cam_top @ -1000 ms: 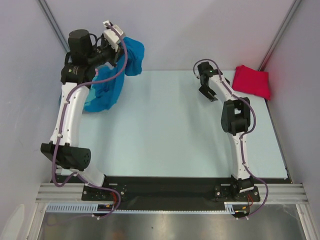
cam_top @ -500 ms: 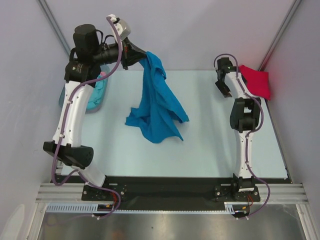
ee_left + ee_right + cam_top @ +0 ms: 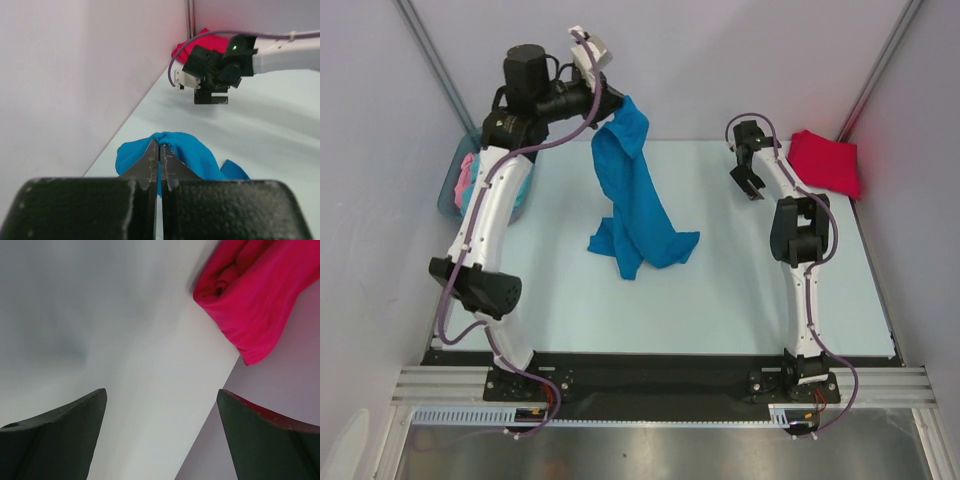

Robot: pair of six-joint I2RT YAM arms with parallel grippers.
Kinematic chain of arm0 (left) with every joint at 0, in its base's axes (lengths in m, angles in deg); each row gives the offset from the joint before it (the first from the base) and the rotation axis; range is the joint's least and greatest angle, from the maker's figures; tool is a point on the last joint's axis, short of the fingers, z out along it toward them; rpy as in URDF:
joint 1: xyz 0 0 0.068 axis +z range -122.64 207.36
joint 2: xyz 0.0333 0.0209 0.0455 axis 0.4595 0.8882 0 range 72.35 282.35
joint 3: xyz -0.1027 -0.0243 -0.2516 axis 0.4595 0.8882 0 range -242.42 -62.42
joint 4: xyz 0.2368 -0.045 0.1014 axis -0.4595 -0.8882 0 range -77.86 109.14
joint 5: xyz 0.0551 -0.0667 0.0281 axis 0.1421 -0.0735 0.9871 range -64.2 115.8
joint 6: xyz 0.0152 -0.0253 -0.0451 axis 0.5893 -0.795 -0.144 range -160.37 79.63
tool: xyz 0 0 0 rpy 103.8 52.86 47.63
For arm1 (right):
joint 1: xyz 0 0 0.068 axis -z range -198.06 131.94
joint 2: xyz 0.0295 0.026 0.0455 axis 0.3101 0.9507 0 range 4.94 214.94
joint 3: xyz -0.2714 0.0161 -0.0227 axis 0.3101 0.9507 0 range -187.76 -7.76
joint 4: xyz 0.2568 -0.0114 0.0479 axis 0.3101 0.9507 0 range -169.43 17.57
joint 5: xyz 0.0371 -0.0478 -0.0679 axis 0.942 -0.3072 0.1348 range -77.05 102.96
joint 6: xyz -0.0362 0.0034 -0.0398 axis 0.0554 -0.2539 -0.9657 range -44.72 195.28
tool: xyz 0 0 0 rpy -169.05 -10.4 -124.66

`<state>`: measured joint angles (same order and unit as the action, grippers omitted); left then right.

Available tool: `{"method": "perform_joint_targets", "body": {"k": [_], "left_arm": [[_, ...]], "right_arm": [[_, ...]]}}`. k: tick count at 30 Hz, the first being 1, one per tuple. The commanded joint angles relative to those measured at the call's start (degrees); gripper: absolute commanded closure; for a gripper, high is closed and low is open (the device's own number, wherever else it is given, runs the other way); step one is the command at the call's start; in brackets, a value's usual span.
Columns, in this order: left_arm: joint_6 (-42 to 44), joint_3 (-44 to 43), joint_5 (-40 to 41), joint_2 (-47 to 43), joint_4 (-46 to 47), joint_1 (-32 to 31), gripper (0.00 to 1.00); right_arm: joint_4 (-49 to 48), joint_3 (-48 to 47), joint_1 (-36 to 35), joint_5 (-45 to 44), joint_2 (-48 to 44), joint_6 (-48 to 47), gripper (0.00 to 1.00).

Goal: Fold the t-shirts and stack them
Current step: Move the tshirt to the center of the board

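My left gripper point(image 3: 614, 108) is shut on the top of a deep blue t-shirt point(image 3: 638, 205) and holds it high at the back. The shirt hangs down, and its lower end rests crumpled on the table. In the left wrist view the cloth point(image 3: 192, 150) bunches round my shut fingertips point(image 3: 159, 148). A bright red t-shirt point(image 3: 825, 162) lies folded at the back right corner; it also shows in the right wrist view point(image 3: 255, 295). My right gripper point(image 3: 750, 180) is open and empty, just left of the red shirt. Pink and turquoise shirts point(image 3: 470, 172) lie in the bin.
A grey-blue plastic bin point(image 3: 451, 183) stands at the back left, partly behind my left arm. Grey walls close in the table point(image 3: 720, 300) at the back and both sides. The right arm point(image 3: 280, 52) shows across the left wrist view.
My left gripper has carried the blue shirt from over the bin rightward to the table's back middle, where it hangs straighter. My right gripper swung toward the red shirt, then back left.
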<state>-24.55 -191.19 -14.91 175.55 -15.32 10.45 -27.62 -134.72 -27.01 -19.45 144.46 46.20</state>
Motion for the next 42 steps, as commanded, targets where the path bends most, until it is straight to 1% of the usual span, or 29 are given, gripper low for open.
{"method": "perform_joint_targets", "body": {"k": [1, 3, 7, 12, 15, 16, 17, 18, 19, 21, 22, 23, 24, 26, 29, 30, 31, 32, 33, 35, 37, 38, 42], "left_arm": [[4.8, -1.8, 4.0, 4.6, 0.0, -2.3, 1.0], [4.2, -2.7, 1.3, 7.6, 0.9, -3.0, 1.0], [0.3, -4.6, -1.7, 12.5, 4.8, -5.2, 1.0], [0.9, -8.6, -0.7, 18.2, 7.2, -9.2, 1.0], [1.7, -8.5, 0.0, 20.5, 9.0, -11.7, 1.0], [1.6, -8.2, 0.1, 20.9, 10.2, -12.6, 0.77], [1.3, -7.6, 0.6, 21.4, 11.2, -13.0, 0.57], [0.7, -5.6, 0.5, 21.3, 12.5, -13.3, 0.4], [0.1, -4.9, 0.4, 21.3, 14.0, -13.6, 0.22], [-0.1, -4.1, 2.0, 21.5, 14.5, -13.6, 0.03], [0.7, -4.1, 3.2, 21.4, 14.3, -13.6, 0.0], [1.6, -3.9, 4.3, 21.3, 12.9, -13.5, 0.0], [2.6, -3.9, 7.5, 20.8, 11.7, -13.4, 0.0], [5.7, -2.9, 10.1, 19.6, 8.4, -12.6, 0.0], [10.3, 4.4, 17.6, 14.8, 6.9, -11.3, 0.0], [11.7, 9.6, 19.4, 13.4, 6.9, -10.6, 0.0], [14.0, 12.2, 23.1, 10.8, 6.9, -10.2, 0.0], [15.3, 17.0, 24.6, 9.8, 6.6, -9.8, 0.0], [16.3, 19.4, 26.4, 8.5, 6.5, -9.5, 0.0], [18.5, 23.5, 29.5, 6.2, 5.9, -8.1, 0.0], [20.7, 28.7, 31.3, 5.1, 5.5, -6.7, 0.0], [21.3, 31.7, 32.9, 4.2, 5.5, -6.2, 0.0], [21.6, 35.2, 33.8, 4.0, 4.8, -3.3, 0.01]], "right_arm": [[-2.3, -0.4, -1.5, 0.1, -5.4, 0.5, 0.0], [-3.1, -0.5, -1.9, -0.2, -5.7, 0.6, 0.0], [-4.4, -0.7, -2.0, -2.9, -6.9, 1.9, 0.0], [-6.2, -0.2, -1.3, -5.7, -8.5, 1.7, 0.0], [-6.5, -1.5, -0.8, -5.7, -9.1, 1.7, 0.0], [-6.6, -2.0, -0.7, -5.7, -9.3, 1.6, 0.0], [-6.6, -2.4, -0.7, -5.6, -9.4, 1.6, 0.0], [-6.4, -3.2, -0.7, -5.0, -9.4, 1.6, 0.0], [-6.0, -3.6, -0.6, -4.8, -9.4, 1.8, 0.0], [-4.1, -4.5, -0.8, -2.8, -9.2, 3.4, 0.0], [-3.2, -4.6, -0.6, -1.6, -9.2, 4.2, 0.0], [-1.6, -4.5, -0.6, -0.4, -9.2, 5.0, 0.0], [-0.6, -4.5, -0.6, 2.5, -9.1, 5.9, 0.0], [1.9, -4.8, -0.2, 7.2, -8.9, 8.6, 0.0], [10.2, -5.8, 1.6, 22.4, -8.0, 11.4, 0.0], [11.5, -5.5, 2.1, 29.3, -8.0, 11.8, 0.0], [13.2, -5.4, 2.5, 34.3, -7.2, 11.5, 0.01], [16.0, -5.3, 3.1, 37.7, -6.7, 10.5, 0.01], [16.8, -5.0, 3.2, 42.3, -6.5, 9.9, 0.01], [19.5, -4.4, 3.0, 46.5, -5.5, 6.5, 0.02], [19.6, -3.6, 2.7, 50.0, -5.5, 5.4, 0.02], [19.7, -3.0, 2.1, 50.5, -5.5, 4.1, 0.02], [19.5, -2.8, -0.4, 50.3, -5.4, 1.8, 0.01]]}}
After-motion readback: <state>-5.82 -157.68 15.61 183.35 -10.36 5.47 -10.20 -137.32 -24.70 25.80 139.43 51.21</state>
